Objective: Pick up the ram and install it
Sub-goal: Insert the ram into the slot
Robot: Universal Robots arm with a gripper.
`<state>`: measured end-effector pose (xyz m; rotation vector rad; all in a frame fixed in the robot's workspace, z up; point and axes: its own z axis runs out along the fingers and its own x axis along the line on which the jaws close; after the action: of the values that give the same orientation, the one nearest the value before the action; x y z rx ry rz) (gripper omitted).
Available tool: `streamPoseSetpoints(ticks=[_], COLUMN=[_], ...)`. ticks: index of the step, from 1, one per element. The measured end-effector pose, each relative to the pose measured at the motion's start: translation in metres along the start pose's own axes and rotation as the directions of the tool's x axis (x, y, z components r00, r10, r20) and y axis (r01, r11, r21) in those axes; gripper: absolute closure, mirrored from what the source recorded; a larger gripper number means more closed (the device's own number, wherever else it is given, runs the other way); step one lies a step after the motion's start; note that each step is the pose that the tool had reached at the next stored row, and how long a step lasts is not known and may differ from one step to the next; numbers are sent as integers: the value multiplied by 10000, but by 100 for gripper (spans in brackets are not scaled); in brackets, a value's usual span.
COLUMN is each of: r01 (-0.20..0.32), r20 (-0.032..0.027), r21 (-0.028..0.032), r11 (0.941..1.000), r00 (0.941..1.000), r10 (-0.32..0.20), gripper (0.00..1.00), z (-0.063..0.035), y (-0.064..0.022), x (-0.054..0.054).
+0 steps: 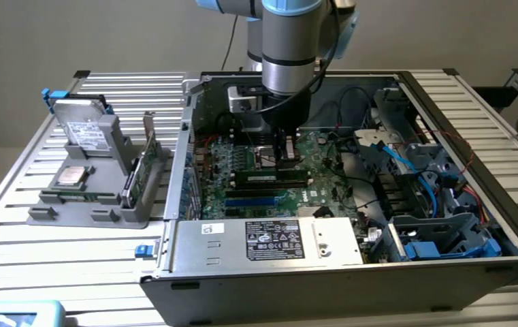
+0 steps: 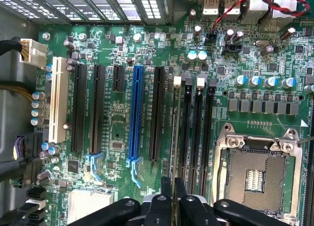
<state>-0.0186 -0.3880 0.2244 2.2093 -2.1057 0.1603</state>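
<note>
**Wrist view.** The fingers (image 2: 166, 201) stand close together, clamped on a thin board seen edge-on. This is judged to be the ram (image 2: 172, 137). It runs away from the fingers as a narrow pale-green line over the motherboard (image 2: 117, 123). It lies along the memory slot nearest the long black expansion slot (image 2: 158, 113), with that slot's white end latch (image 2: 177, 80) at its far end. The neighbouring black memory slots (image 2: 198, 132) stand empty beside it. The blue slot (image 2: 136, 113) is further off on one side, and the open processor socket (image 2: 255, 172) is on the other. I cannot tell whether the lower edge of the ram has entered the slot or hangs just above it.

**Exterior view.** The arm (image 1: 290, 41) reaches down into the open computer case (image 1: 331, 293), with the fingers low over the board at the memory slots. The grip itself is too dark here to confirm. On the table (image 1: 22, 231), at the exterior view's left of the case, a grey holder (image 1: 77, 211) carries a hard drive (image 1: 86, 129). That holder is well apart from the fingers.

**Finding.** The pick-up is done and the step in hand is installation, at the point of seating. In my judgement this step calls for three things:
- The stick must be kept parallel to the slot and upright.
- The latches at the slot ends must be open.
- Pressure must be straight and even along the length.

A tilt or a sideways offset risks the ram jamming on the slot wall.
</note>
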Motion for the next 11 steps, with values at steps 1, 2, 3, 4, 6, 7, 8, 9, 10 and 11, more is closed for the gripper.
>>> streamPoseSetpoints(ticks=[1,2,3,4,6,7,8,9,10,11], r01=[-2,-4,-5,-7,-9,-9,-9,-9,-9,-9], r20=[0,-1,-2,-3,-6,-7,-7,-7,-8,-8], r21=[0,0,0,-1,-2,-2,-2,-2,-2,-2], r11=[10000,10000,10000,10000,10000,10000,10000,10000,10000,10000], r00=[10000,10000,10000,10000,10000,10000,10000,10000,10000,10000], r10=[2,4,5,7,9,9,9,9,9,9], gripper=[86,86,86,86,86,86,86,86,86,86], z=[2,4,6,9,12,14,16,18,19,21], y=[0,0,0,0,0,0,0,0,0,0], x=[-1,-2,-3,-5,-7,-9,-10,-11,-13,-14])
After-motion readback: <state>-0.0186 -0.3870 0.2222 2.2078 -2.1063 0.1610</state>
